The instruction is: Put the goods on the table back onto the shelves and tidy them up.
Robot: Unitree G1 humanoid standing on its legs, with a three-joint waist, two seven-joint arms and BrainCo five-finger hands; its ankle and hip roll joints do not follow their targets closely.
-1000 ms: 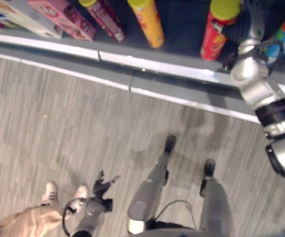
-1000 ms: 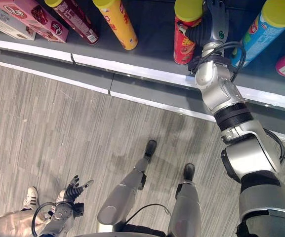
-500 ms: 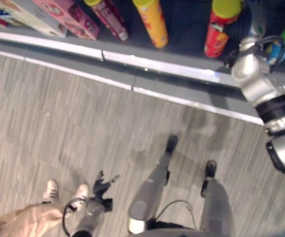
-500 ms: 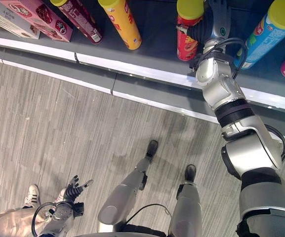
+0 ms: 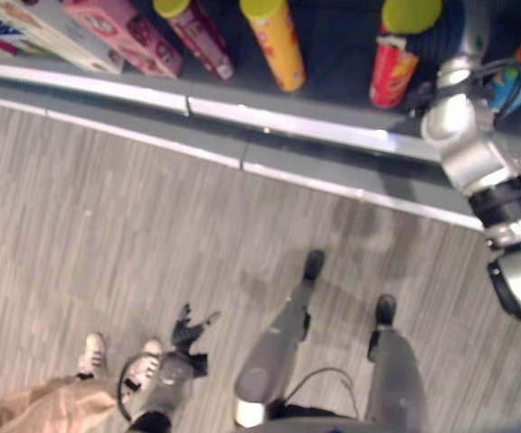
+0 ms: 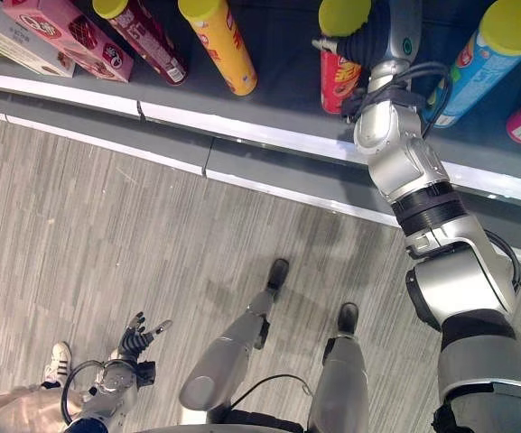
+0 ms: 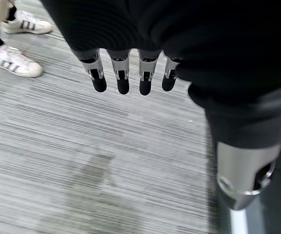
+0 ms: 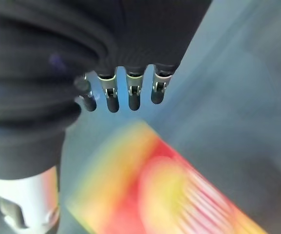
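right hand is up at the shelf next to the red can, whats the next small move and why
Probably draw the right hand back from the shelf. Its wrist view shows the fingers straight with nothing held, and the red can stands on the shelf beside it, between the yellow can and the blue can. The left hand hangs open over the floor.

Both eye views looked steeply down from the head, sharing the shelf (image 6: 269, 135) edge and the striped floor (image 6: 106, 234). The left wrist view sat close behind its fingers (image 7: 122, 80), facing the floor beyond them. The right wrist view faced the shelf past its fingertips (image 8: 134, 97).
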